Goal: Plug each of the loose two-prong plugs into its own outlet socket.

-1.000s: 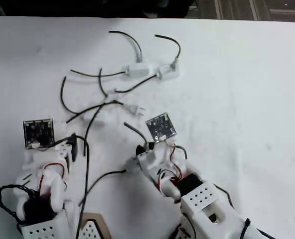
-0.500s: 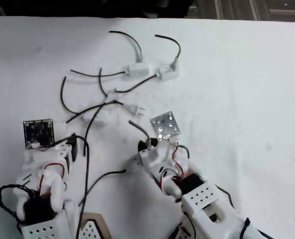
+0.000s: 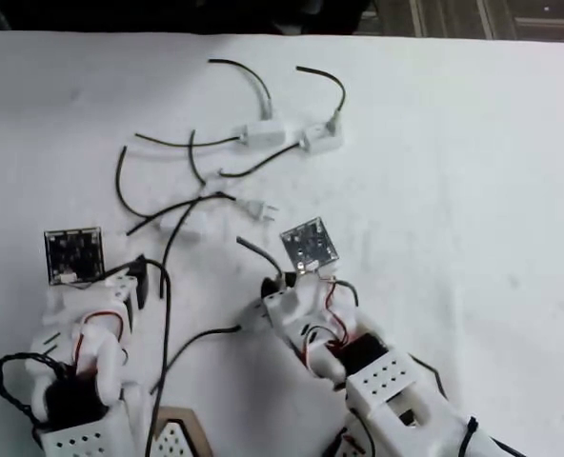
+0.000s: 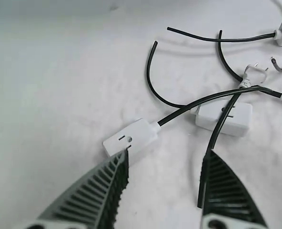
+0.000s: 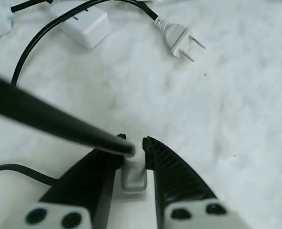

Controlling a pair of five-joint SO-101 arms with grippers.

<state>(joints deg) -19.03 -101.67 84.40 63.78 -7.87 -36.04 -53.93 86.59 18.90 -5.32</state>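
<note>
Grip check: right tool (image 5: 134, 143) is clenched on a white cord end (image 5: 131, 174), low over the bench (image 3: 473, 162). Its black cord (image 5: 50, 121) leaves between the jaw tips. The prongs are hidden by the jaws, so I cannot say for certain whether this is a plug or a socket; judged to be a plug.

Left tool (image 4: 167, 157) is released, jaws wide apart. A slotted socket (image 4: 131, 137) lies at the tip of one jaw, face toward the camera.

Judgement on doing the step well:
- Close the left tool on the slotted socket first so it cannot slide on the cloth.
- Bring the held end in level, prongs in line with the two slots, and push straight along the socket's length.
- Keep the loose cords out of the path; several cross between the arms.

Appearance and position of the rest:
- Loose plug (image 5: 181, 38), white with two bare prongs, lies flat near the bench's middle, ahead of the right tool.
- Socket block (image 5: 84, 21), white and boxy, sits near that plug with cords over it.
- Joined pair (image 3: 292, 136) lies farther back.
</note>
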